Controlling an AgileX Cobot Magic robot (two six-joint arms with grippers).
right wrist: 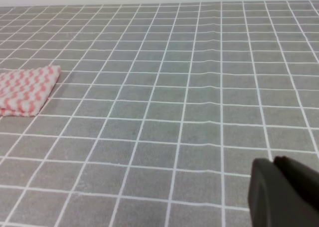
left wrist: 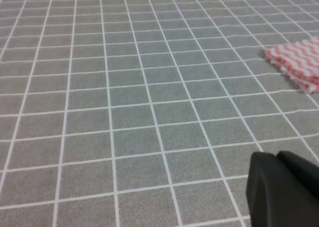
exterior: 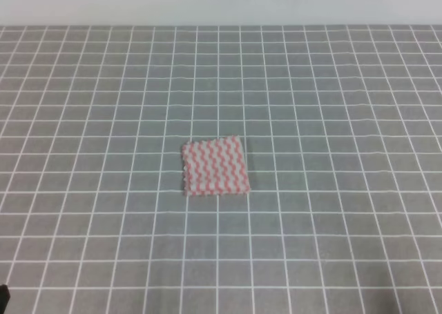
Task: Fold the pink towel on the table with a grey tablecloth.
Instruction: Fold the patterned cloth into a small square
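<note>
The pink towel (exterior: 214, 166) lies flat near the middle of the table with a grey tablecloth (exterior: 331, 107), as a small wavy-striped square about two grid squares wide. Layered edges show at its near corner in the left wrist view (left wrist: 299, 62). The right wrist view has it at the left edge (right wrist: 25, 90). My left gripper (left wrist: 276, 157) shows as dark fingers pressed together at the lower right, well short of the towel and holding nothing. My right gripper (right wrist: 274, 161) looks the same, far to the right of the towel. Neither touches the cloth.
A pale wall (exterior: 221, 3) runs behind the far edge of the table. A small dark piece (exterior: 3, 297) sits at the bottom left corner of the high view. The tablecloth has slight ripples (right wrist: 219, 62) to the right of the towel.
</note>
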